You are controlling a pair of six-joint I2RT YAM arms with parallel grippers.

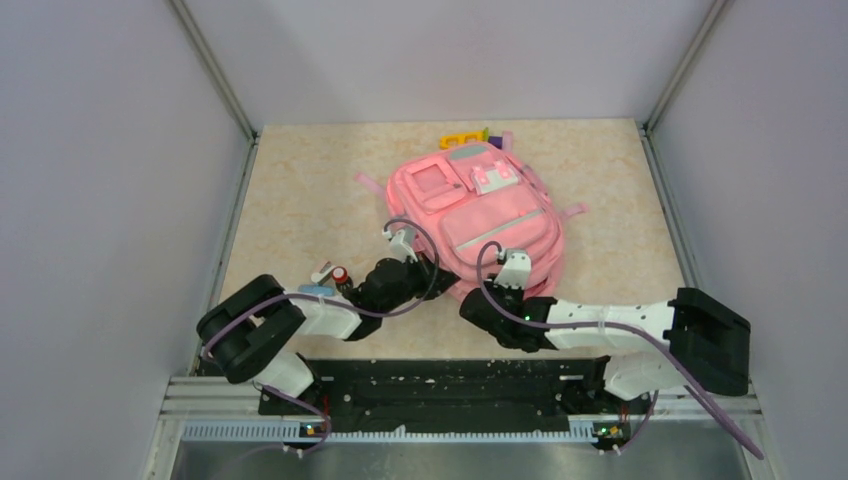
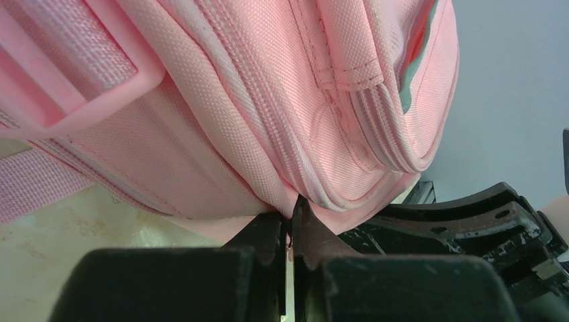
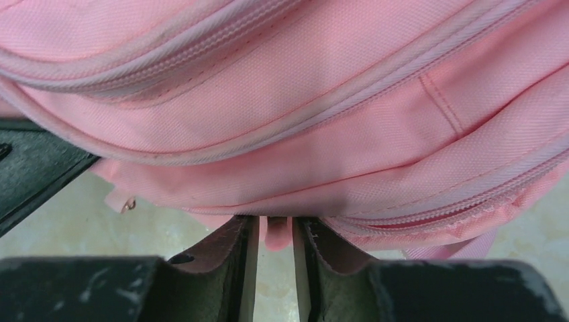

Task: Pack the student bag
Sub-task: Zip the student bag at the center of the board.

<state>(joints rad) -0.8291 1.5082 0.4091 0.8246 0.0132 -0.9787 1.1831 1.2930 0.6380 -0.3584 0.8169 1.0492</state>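
Note:
The student bag (image 1: pixel 480 215) lies flat in the middle of the table, front pockets up, its bottom edge towards me. My left gripper (image 1: pixel 432 275) is at the bag's near left edge. In the left wrist view its jaws (image 2: pixel 290 208) are shut on a thin fold of pink fabric at the bag's (image 2: pixel 268 100) lower seam. My right gripper (image 1: pixel 505 290) is at the near edge a little to the right. In the right wrist view (image 3: pixel 276 225) its jaws stand narrowly apart around a small pink pull tab (image 3: pixel 277 235) hanging from the bag (image 3: pixel 282 100), with a gap showing beside the tab.
Yellow and purple items (image 1: pixel 468 137) lie behind the bag at the far edge. A small white and red item (image 1: pixel 332 272) and a blue item (image 1: pixel 314 290) lie by my left arm. Grey walls close in both sides.

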